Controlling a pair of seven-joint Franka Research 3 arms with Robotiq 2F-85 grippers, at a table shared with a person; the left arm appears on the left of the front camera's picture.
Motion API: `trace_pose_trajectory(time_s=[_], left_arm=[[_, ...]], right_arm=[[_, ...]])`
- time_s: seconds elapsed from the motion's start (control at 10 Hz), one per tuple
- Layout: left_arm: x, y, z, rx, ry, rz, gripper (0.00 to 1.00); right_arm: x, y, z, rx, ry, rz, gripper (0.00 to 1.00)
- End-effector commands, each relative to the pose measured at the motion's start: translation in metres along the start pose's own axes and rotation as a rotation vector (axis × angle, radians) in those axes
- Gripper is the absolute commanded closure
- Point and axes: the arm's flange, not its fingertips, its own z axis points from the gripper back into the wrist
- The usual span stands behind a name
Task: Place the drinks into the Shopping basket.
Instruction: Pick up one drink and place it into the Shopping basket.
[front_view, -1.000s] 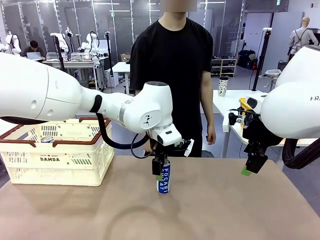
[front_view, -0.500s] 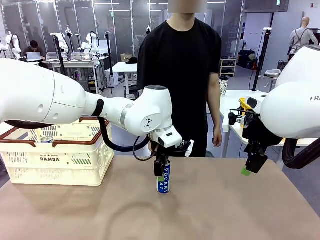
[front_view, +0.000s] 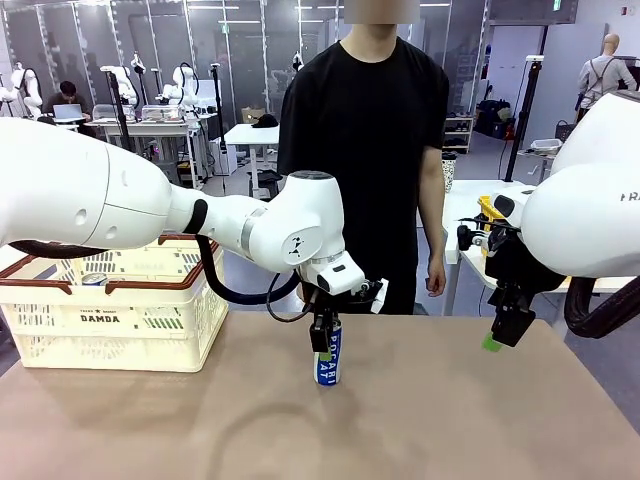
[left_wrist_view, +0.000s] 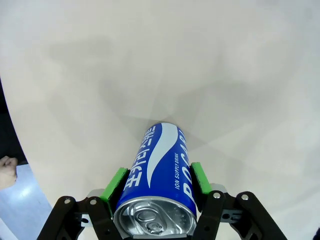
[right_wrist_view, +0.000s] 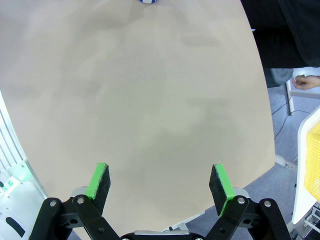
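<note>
Front view: left pincer (front_view: 322, 342), reaching in from the left, pinches the upper part of a slim blue-and-white Pocari Sweat can (front_view: 327, 366) that stands upright on the tan desk (front_view: 430, 420) near its middle, well apart from the Shopping basket (front_view: 112, 316), which sits at the desk's left end with "DAMDA" on its cream lattice side. A silver can top (front_view: 93, 279) shows above the basket wall, so at least one drink appears to be stowed already; the can in the pincer is gripped but, by judgement, not yet lifted, leaving the lift, the carry to the left and the release over the basket. The right pincer (front_view: 503, 329) hangs over the desk's right edge, holding nothing. A person in a black shirt (front_view: 362, 140) stands at the far side, arms down. Left wrist view: both green pads (left_wrist_view: 115, 184) press the can's sides just below its silver lid (left_wrist_view: 155, 220), a contact the front view leaves unclear behind the black fingers; the can's base rests on bare desk. Right wrist view: the green-tipped fingers (right_wrist_view: 99, 179) stand spread wide over open desk, nothing between them, with the can's base just visible at the top edge; the basket lies outside both wrist views.
</note>
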Motion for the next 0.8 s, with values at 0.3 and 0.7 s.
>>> trace_pose_trajectory(time_s=[0.3,0.7], left_arm=[[-0.004,-0.007,0.003,-0.005,-0.030,0.021,0.98],[0.008,-0.022,0.028,0.004,-0.066,0.008,0.50]], right_arm=[[-0.001,0.000,0.000,-0.003,0.007,-0.003,0.00],[-0.001,0.000,0.000,-0.003,0.007,-0.003,0.00]])
